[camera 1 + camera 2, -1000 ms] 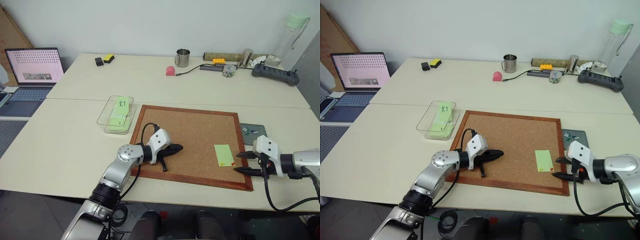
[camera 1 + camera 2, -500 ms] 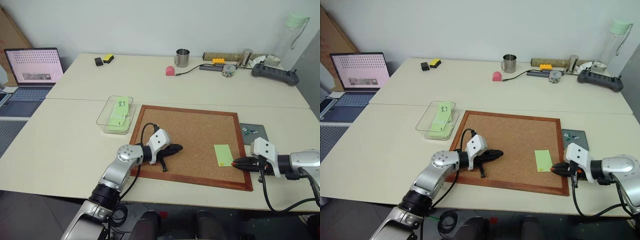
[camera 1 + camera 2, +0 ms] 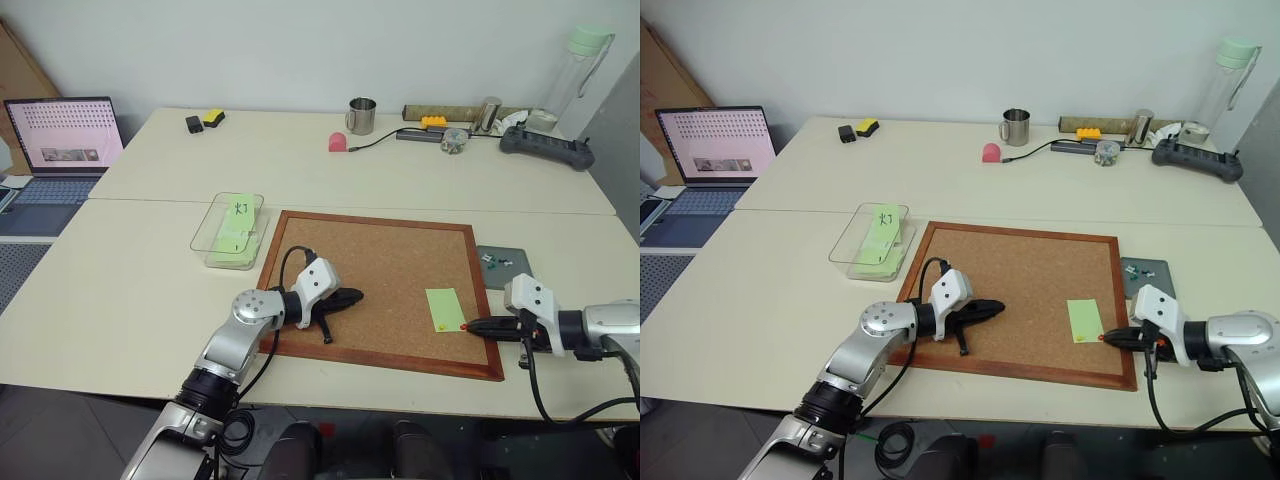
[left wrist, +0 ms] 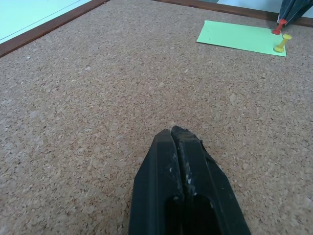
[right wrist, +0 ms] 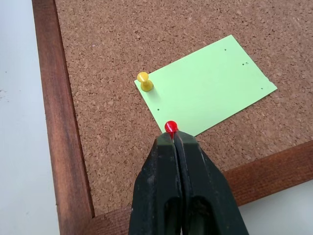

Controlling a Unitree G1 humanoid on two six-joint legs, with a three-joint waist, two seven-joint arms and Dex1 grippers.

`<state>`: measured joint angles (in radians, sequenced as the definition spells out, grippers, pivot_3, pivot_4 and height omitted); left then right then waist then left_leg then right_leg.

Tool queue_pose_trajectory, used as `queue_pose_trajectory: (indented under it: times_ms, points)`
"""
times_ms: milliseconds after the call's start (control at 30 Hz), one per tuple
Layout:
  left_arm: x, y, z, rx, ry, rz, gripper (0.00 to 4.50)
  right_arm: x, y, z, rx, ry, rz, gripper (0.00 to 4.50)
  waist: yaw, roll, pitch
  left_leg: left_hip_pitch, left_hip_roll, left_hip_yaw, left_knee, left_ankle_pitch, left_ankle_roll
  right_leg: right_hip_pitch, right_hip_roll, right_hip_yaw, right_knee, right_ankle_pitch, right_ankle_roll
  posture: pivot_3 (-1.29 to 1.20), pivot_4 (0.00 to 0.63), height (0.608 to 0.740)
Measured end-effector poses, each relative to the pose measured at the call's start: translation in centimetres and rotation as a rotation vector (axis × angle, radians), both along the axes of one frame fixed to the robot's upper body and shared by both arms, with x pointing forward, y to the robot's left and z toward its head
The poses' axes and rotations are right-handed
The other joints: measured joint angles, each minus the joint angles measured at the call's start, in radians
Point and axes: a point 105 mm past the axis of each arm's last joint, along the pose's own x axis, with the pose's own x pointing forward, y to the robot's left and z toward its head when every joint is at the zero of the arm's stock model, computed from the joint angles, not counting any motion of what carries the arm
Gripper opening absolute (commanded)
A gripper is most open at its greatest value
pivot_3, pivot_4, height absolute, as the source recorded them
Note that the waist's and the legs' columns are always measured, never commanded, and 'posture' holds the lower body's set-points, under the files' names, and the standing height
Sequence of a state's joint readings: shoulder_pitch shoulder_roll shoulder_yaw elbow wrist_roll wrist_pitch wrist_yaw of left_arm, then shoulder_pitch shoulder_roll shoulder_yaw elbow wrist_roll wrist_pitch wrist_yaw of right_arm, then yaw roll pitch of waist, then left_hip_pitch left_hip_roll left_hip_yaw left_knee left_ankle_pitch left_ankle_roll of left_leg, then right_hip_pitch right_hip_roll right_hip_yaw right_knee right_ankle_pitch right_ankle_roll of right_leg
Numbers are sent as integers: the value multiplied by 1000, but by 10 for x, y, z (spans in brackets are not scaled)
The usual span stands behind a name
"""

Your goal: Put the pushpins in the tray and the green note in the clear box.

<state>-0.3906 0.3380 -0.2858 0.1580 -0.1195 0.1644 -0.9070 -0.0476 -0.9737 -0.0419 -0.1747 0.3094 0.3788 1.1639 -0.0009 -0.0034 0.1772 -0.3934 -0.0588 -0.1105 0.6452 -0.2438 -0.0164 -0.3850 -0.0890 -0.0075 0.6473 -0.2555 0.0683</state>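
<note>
A plain green note (image 5: 210, 93) lies on the cork board (image 3: 380, 270) near its right frame. A yellow pushpin (image 5: 145, 81) stands in one corner of the note. A red pushpin (image 5: 170, 127) sits at the neighbouring corner, and my right gripper (image 5: 173, 139) is shut on it. The dark grey tray (image 3: 512, 272) lies just right of the board and has a few small pins in it. The clear box (image 3: 229, 230) stands left of the board with written green notes inside. My left gripper (image 3: 350, 297) hangs shut and empty over the board's left half.
A laptop (image 3: 62, 135) stands at the far left. Along the back of the table are a metal mug (image 3: 362, 115), a pink object (image 3: 338, 142), a cable, a power strip (image 3: 545, 146) and a bottle (image 3: 578, 62).
My right gripper's fingers stood open beside the note's corner, then closed on the red pushpin. The left arm has stayed still.
</note>
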Motion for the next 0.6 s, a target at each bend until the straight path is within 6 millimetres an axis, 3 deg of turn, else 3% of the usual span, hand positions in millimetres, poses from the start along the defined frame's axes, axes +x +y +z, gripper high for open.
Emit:
queue_pose_trajectory:
  times_ms: [267,600]
  points:
    - [0,0,0,-1,0,1,0,-1,0,4,-10,-46,30,2102,0,0,0,0,0,0,0,0,0,0,0,0,0,0,0,0,150,740]
    - [0,0,0,-1,0,2,0,-1,8,-1,13,-55,56,2102,0,0,0,0,0,0,0,0,0,0,0,0,0,0,0,0,150,740]
